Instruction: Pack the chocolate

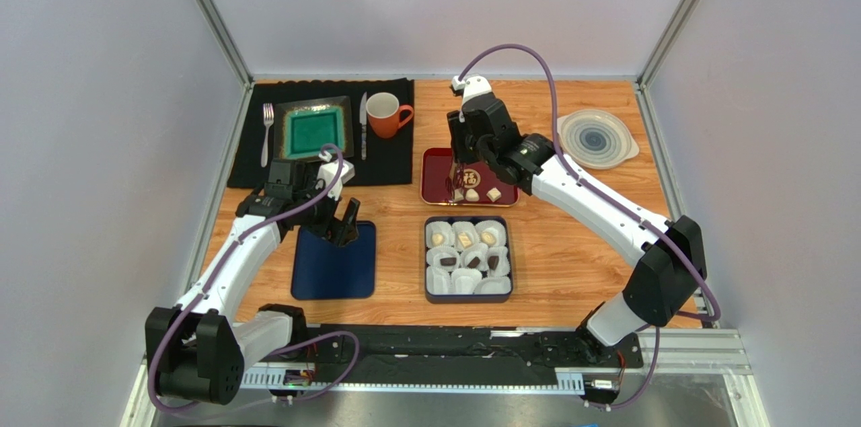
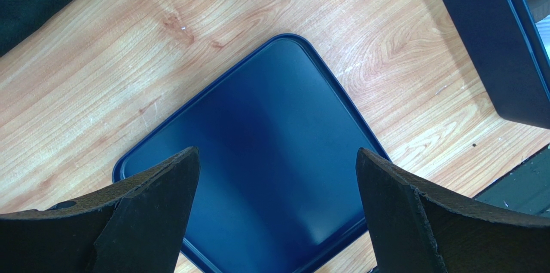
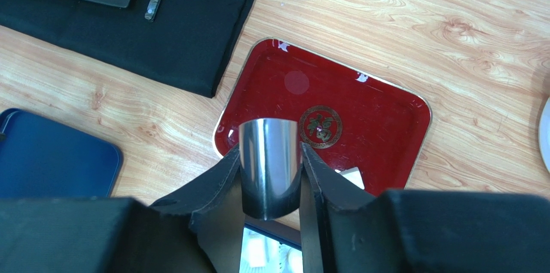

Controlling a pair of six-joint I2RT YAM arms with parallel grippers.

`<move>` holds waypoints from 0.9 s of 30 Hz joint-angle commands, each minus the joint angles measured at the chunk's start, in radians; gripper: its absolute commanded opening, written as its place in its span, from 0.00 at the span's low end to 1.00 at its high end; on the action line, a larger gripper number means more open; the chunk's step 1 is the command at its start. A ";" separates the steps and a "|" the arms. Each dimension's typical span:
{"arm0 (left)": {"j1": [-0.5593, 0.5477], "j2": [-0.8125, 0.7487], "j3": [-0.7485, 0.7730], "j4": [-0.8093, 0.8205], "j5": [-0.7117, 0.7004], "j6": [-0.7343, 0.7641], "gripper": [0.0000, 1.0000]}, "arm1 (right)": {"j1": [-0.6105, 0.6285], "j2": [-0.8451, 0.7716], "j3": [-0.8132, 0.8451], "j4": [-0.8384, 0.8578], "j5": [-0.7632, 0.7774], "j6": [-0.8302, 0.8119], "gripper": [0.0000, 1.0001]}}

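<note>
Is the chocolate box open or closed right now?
Open. From above, the box shows uncovered paper cups and chocolates; the blue lid lies flat on the table to its left.

sign: gold round emblem (image 3: 321,126) bearing one Chinese character, apparently 福 | on: floor of the red tray (image 3: 381,115) | other text: none readable

You're working in a lab robot cell: plain grey walls (image 1: 101,94) and aluminium posts (image 1: 208,8) enclosing a wooden table (image 1: 576,256), with a mounting rail (image 1: 455,344).
</note>
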 commanded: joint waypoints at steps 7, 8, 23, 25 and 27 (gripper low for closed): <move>0.007 -0.006 0.032 0.005 0.002 0.018 0.99 | -0.005 0.006 -0.010 0.073 0.047 0.016 0.39; 0.007 -0.008 0.034 0.005 0.002 0.018 0.99 | -0.005 0.007 -0.013 0.075 0.053 0.015 0.39; 0.008 -0.011 0.038 0.003 -0.001 0.023 0.99 | -0.009 0.035 -0.023 0.076 0.054 0.024 0.39; 0.008 -0.011 0.037 0.003 -0.001 0.021 0.99 | -0.012 0.033 -0.031 0.076 0.056 0.025 0.39; 0.008 -0.009 0.035 0.005 0.002 0.021 0.99 | -0.012 0.027 -0.037 0.075 0.054 0.031 0.38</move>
